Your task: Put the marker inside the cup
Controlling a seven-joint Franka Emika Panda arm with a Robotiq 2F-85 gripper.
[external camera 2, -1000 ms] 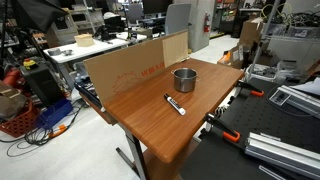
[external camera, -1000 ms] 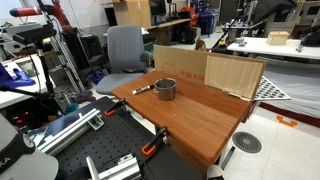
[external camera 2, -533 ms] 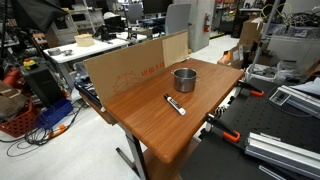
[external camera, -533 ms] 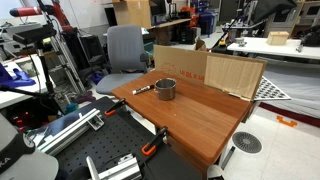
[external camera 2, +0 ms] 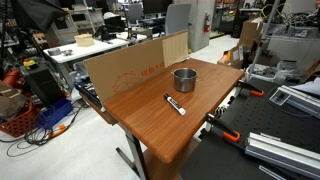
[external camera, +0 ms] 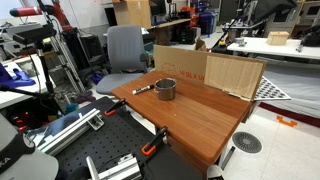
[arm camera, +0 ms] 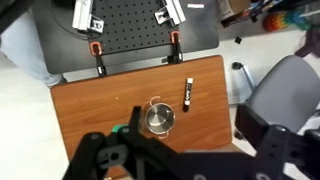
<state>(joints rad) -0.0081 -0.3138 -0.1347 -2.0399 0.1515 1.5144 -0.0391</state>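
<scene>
Hovering high over the brown wooden tabletop (arm camera: 90, 110) in a cluttered lab, the claw (arm camera: 205, 160) looks released, though its dark fingers are blurred. Far beneath it stands the cup (arm camera: 158, 118), with the marker (arm camera: 187, 92) lying just beside it, not touching. Cardboard sheets (external camera 2: 125, 68) wall one tabletop edge; a grey chair (external camera: 125, 48) stands beyond.

The desk (external camera 2: 150, 125) is warm reddish-brown wood with a fine grain. The cup (external camera 2: 184, 78) is dull grey with a bright rim, and the marker (external camera 2: 175, 104) is black with a whitish end. The cardboard (external camera 2: 125, 68) is plain tan, the chair (external camera: 125, 48) grey, the clamps (arm camera: 97, 50) orange and the hand (arm camera: 185, 160) black.
</scene>
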